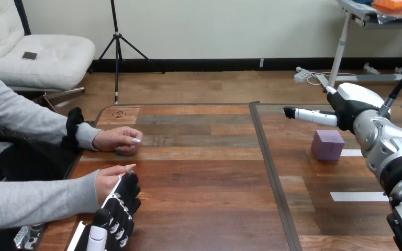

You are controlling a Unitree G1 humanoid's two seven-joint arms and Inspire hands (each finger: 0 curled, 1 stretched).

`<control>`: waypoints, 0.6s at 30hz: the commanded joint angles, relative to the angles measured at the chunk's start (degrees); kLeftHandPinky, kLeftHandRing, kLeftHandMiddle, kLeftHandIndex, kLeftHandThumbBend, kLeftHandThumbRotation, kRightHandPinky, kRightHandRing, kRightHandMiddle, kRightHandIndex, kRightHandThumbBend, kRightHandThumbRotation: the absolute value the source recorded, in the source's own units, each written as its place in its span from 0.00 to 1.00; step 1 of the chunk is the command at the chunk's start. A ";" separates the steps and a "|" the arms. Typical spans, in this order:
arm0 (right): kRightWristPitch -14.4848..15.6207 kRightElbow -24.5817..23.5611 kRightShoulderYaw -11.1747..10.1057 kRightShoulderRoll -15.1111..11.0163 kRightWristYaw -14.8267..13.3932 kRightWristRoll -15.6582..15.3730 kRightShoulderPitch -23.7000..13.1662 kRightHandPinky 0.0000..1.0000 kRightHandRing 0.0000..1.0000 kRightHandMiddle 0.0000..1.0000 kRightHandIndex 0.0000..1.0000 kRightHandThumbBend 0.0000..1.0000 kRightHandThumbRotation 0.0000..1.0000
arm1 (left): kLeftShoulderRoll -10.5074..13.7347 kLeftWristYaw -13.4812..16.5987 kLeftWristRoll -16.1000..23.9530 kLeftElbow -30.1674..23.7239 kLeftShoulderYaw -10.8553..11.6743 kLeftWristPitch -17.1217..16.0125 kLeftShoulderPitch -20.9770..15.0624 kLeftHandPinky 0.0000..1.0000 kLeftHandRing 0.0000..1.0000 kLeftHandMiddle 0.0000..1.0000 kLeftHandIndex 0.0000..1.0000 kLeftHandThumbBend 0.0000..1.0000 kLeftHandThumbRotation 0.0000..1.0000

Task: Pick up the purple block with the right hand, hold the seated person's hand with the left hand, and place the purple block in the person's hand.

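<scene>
The purple block (328,144), a matte sharp-edged cube, sits on the right half of the table (209,209), just nearer you than your right hand (348,107), which hangs empty, fingers (309,115) straight. Your left hand (120,206) touches the person's hand (107,180) by the left edge; whether it grips, you cannot tell.

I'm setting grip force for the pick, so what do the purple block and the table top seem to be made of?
The purple block looks like foam or soft plastic, matte: flat even colour, no glare, sharp edges; I cannot tell which. The table looks like wood planks or wood-look laminate, satin: grain streaks, plank seams, faint sheen.
</scene>
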 commanded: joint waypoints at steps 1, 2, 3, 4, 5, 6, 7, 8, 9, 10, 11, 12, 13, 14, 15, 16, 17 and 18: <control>-0.34 0.22 -1.37 0.24 -0.21 1.92 -2.49 0.95 1.00 1.00 0.99 0.97 0.99 | -0.76 -0.49 -0.40 -0.10 1.09 -1.26 -2.86 1.00 1.00 0.98 0.93 0.76 1.00; -0.35 0.22 -1.45 0.38 -0.32 2.13 -2.32 0.92 0.99 1.00 0.99 0.97 0.98 | -0.77 -0.85 -0.71 0.11 1.13 -1.27 -3.00 1.00 1.00 0.98 0.93 0.76 1.00; -0.36 0.23 -1.48 0.46 -0.39 2.30 -2.21 0.90 0.98 1.00 0.98 0.97 0.98 | -0.78 -1.10 -0.92 0.25 1.15 -1.28 -3.09 1.00 1.00 0.98 0.93 0.76 1.00; -0.27 0.26 -1.23 0.67 -0.45 2.19 -1.94 0.88 0.97 0.99 0.98 0.97 0.98 | -0.76 -1.26 -0.96 0.60 1.24 -1.50 -3.26 1.00 1.00 0.99 0.93 0.76 1.00; -0.21 0.29 -0.99 0.79 -0.47 2.09 -1.79 0.87 0.97 0.99 0.97 0.97 0.98 | -0.76 -1.32 -0.91 0.82 1.32 -1.66 -3.35 1.00 1.00 0.99 0.93 0.76 1.00; -0.17 0.30 -0.81 0.85 -0.48 2.05 -1.67 0.86 0.97 0.99 0.97 0.96 0.98 | -0.77 -1.39 -0.88 0.95 1.37 -1.79 -3.38 1.00 1.00 0.99 0.93 0.76 1.00; -0.09 0.37 -0.28 1.04 -0.47 1.69 -1.35 0.85 0.96 0.99 0.97 0.96 0.98 | -0.75 -1.41 -0.80 0.96 1.40 -1.81 -3.36 1.00 1.00 0.99 0.93 0.76 1.00; -0.05 0.43 0.07 1.15 -0.46 1.46 -1.14 0.85 0.96 0.99 0.97 0.96 0.99 | -0.74 -1.43 -0.76 0.93 1.42 -1.78 -3.33 1.00 1.00 0.99 0.93 0.77 1.00; -0.02 0.46 0.30 1.22 -0.45 1.31 -1.01 0.85 0.97 0.99 0.97 0.96 0.99 | -0.73 -1.45 -0.74 0.93 1.45 -1.78 -3.32 1.00 1.00 0.99 0.93 0.77 1.00; 0.15 0.47 0.46 1.48 -0.28 1.27 -0.73 0.85 0.97 0.99 0.97 0.96 0.99 | -0.68 -1.32 -0.55 0.80 1.46 -1.71 -3.20 1.00 1.00 0.99 0.93 0.77 1.00; 0.27 0.46 0.51 1.64 -0.15 1.32 -0.57 0.86 0.97 0.99 0.97 0.96 0.99 | -0.65 -1.23 -0.43 0.72 1.47 -1.68 -3.13 1.00 1.00 0.99 0.93 0.77 1.00; 0.34 0.45 0.55 1.73 -0.07 1.36 -0.44 0.86 0.97 0.99 0.97 0.95 1.00 | -0.63 -1.18 -0.34 0.61 1.47 -1.68 -3.01 1.00 1.00 0.99 0.93 0.77 1.00; 0.46 0.48 0.42 2.01 -0.07 1.58 -0.08 0.87 0.97 1.00 0.97 0.95 1.00 | -0.59 -1.13 -0.33 0.30 1.43 -1.39 -2.80 1.00 1.00 0.99 0.93 0.78 1.00; 0.53 0.50 0.32 2.17 -0.10 1.74 0.15 0.87 0.98 1.00 0.97 0.95 1.00 | -0.57 -1.12 -0.36 0.10 1.40 -1.18 -2.67 1.00 1.00 0.99 0.93 0.78 1.00; 0.57 0.51 0.26 2.27 -0.13 1.85 0.32 0.88 0.98 1.00 0.98 0.94 1.00 | -0.57 -1.13 -0.37 -0.09 1.37 -1.05 -2.52 1.00 1.00 0.99 0.93 0.78 1.00; 0.57 0.55 0.08 2.48 -0.01 2.09 0.69 0.88 0.98 1.00 0.98 0.94 1.00 | -0.59 -1.12 -0.37 -0.27 1.35 -1.01 -2.39 1.00 1.00 0.99 0.93 0.78 1.00; 0.56 0.57 -0.03 2.60 0.08 2.24 0.92 0.88 0.98 1.00 0.98 0.93 1.00 | -0.62 -1.12 -0.35 -0.35 1.35 -1.04 -2.32 1.00 1.00 0.99 0.93 0.78 1.00; 0.56 0.58 -0.09 2.68 0.14 2.34 1.07 0.89 0.98 1.00 0.98 0.93 1.00 | -0.64 -1.12 -0.34 -0.40 1.36 -1.05 -2.28 1.00 1.00 0.99 0.93 0.78 1.00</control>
